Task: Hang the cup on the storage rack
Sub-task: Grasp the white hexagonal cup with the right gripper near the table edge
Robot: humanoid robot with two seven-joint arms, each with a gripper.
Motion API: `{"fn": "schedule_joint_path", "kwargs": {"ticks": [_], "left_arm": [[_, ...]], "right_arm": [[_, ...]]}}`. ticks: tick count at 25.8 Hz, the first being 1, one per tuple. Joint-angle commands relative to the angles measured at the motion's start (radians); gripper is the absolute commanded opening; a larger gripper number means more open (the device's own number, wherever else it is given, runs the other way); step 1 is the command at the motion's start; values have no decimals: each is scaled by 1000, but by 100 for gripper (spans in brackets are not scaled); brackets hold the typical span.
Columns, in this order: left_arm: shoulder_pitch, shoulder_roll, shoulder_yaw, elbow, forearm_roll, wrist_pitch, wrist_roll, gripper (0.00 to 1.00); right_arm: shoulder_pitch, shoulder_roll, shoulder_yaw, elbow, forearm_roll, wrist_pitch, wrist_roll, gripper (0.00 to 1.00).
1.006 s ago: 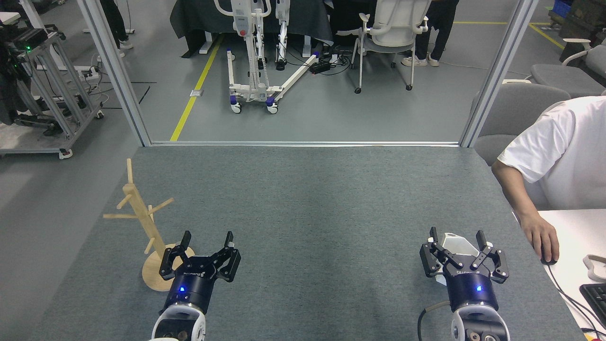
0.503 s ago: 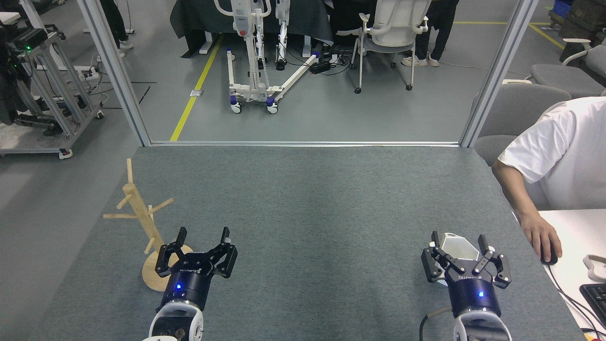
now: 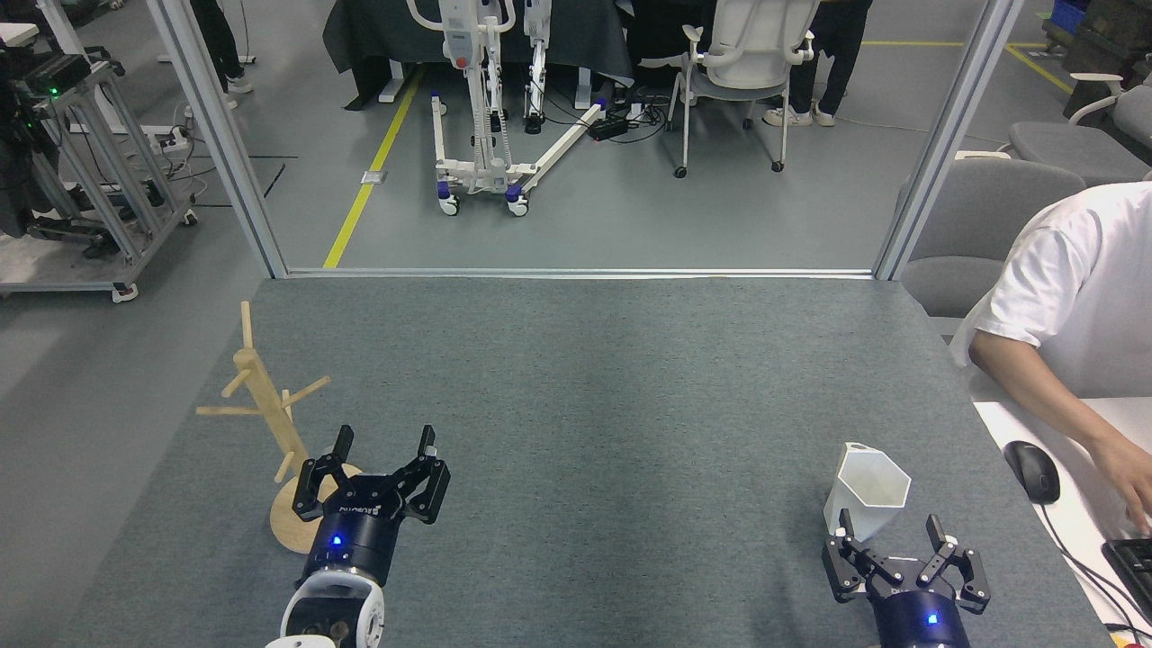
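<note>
Cup: matte white, faceted, hexagonal rim, tapers to the base, upright on the grey table at near right. Our right hand was higher up a second ago; now pulled back toward us, fingers spread wide, empty, just beside it. Left hand wide open by the wooden storage rack, barely shifted.
</note>
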Motion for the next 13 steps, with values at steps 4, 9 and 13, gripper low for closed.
{"fn": "schedule_joint_path", "kwargs": {"ticks": [4, 9, 13], "left_arm": [[-3, 1, 0, 1, 0, 1, 1, 99], [6, 2, 0, 1, 0, 1, 3, 99], [6, 2, 0, 4, 0, 5, 3, 99]], "right_arm": [[-11, -3, 2, 37, 1, 1, 0, 99], [-44, -3, 9, 73, 1, 1, 0, 99], [-70, -3, 10, 115, 2, 1, 0, 99]]}}
